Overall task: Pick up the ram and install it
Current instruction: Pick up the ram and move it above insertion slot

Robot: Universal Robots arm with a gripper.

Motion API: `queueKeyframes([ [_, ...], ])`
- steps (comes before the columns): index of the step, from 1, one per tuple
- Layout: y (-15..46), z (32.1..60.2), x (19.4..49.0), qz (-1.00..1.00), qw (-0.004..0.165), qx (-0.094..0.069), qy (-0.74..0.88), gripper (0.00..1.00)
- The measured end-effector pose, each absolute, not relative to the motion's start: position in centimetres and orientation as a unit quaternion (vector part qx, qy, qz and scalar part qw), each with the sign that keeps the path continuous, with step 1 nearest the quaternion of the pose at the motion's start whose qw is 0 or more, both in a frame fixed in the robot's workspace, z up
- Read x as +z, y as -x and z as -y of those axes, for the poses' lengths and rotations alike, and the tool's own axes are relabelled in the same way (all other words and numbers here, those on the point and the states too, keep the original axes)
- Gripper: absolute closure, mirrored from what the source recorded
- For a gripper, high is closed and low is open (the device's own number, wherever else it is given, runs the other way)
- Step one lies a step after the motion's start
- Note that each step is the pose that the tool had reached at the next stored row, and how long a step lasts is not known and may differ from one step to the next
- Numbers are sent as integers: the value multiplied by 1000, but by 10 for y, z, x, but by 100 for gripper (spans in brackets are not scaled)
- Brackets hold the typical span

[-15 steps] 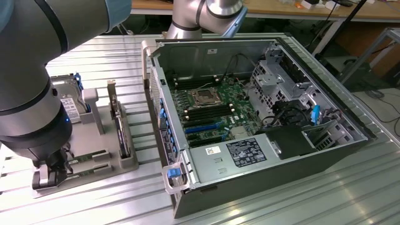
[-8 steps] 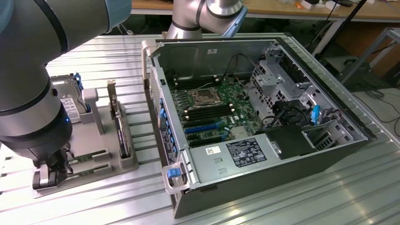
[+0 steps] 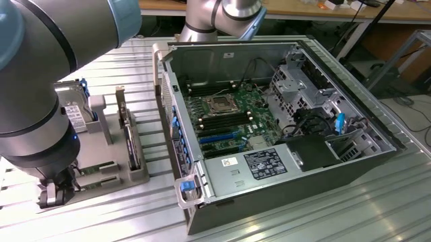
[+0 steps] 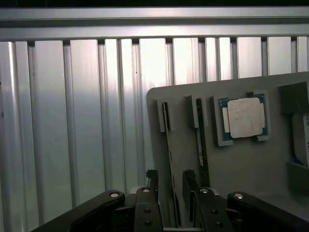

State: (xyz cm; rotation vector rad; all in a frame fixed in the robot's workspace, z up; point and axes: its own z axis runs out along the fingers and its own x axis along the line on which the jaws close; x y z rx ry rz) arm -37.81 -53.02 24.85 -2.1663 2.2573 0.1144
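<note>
Ram [image 4: 168, 145]: thin stick, seated on edge in a slot of the grey tray [image 4: 241, 169], not yet lifted. Gripper [image 4: 170, 180]: partly open, empty, fingers straddling the stick. Computer case [image 3: 283, 201]: lying open. Pick-up and installation both appear outstanding.

A ribbed, silvery metal table [image 3: 323, 217] fills the lower frame, catching soft pale glare. Along the top edge runs a wooden workbench [image 3: 303, 11] on metal legs; grey floor [image 3: 414, 118] shows at right.
</note>
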Motion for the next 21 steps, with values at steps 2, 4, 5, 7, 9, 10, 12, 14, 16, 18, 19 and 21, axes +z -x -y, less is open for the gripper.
queueKeyframes([
  [2,380,530,243,-721,5,37,692,66],
  [4,380,529,240,-721,5,37,692,66],
  [5,381,528,237,-721,5,37,692,66],
  [7,381,524,233,-721,5,37,692,66],
  [9,381,523,231,-721,6,37,692,66],
  [10,381,523,231,-721,5,37,692,66],
  [12,381,523,228,-721,6,36,692,66],
  [14,382,523,224,-721,6,36,692,66],
  [16,383,523,219,-721,7,35,692,66],
  [18,383,523,214,-720,8,35,693,66],
  [19,383,523,212,-720,8,34,693,66],
  [21,384,523,207,-718,8,34,695,66],
])
